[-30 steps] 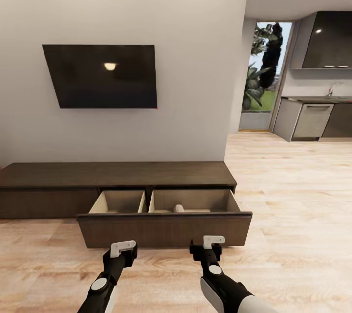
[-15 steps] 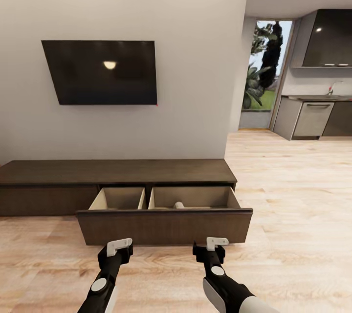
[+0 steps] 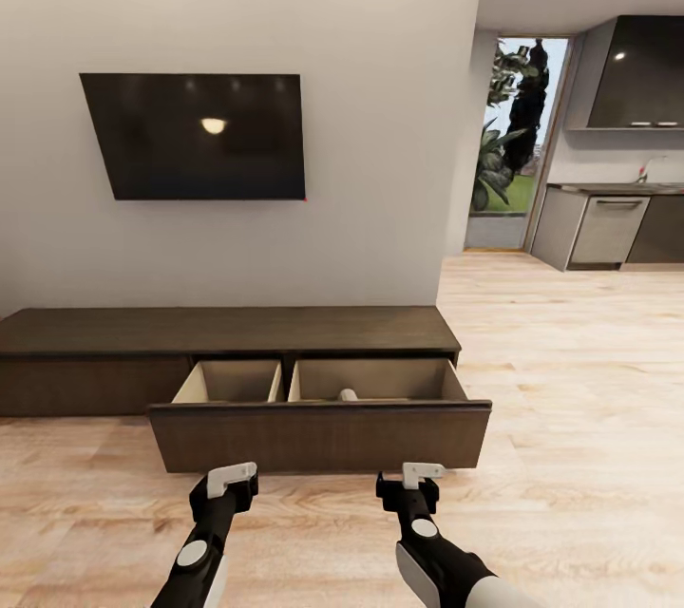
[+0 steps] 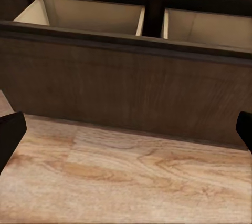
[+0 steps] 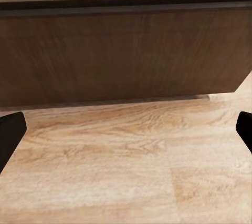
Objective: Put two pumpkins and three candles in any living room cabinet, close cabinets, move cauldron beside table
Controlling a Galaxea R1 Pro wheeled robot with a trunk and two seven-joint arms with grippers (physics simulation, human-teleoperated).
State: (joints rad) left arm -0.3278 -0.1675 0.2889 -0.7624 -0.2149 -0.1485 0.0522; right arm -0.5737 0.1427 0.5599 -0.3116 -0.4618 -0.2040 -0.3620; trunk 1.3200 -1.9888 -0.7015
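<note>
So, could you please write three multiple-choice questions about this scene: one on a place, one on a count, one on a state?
1. Where is the television?
A. On the wall above the cabinet
B. On the floor
C. In the kitchen

2. How many compartments does the open drawer show?
A. One
B. Two
C. Four

3. In what state is the left gripper?
A. Shut on a pumpkin
B. Open and holding nothing
C. Shut on the drawer front

Answers:
1. A: the dark screen hangs over the cabinet.
2. B: a divider splits the pale inside in two.
3. B: in the left wrist view the fingertips stand far apart, with bare floor between them.
</note>
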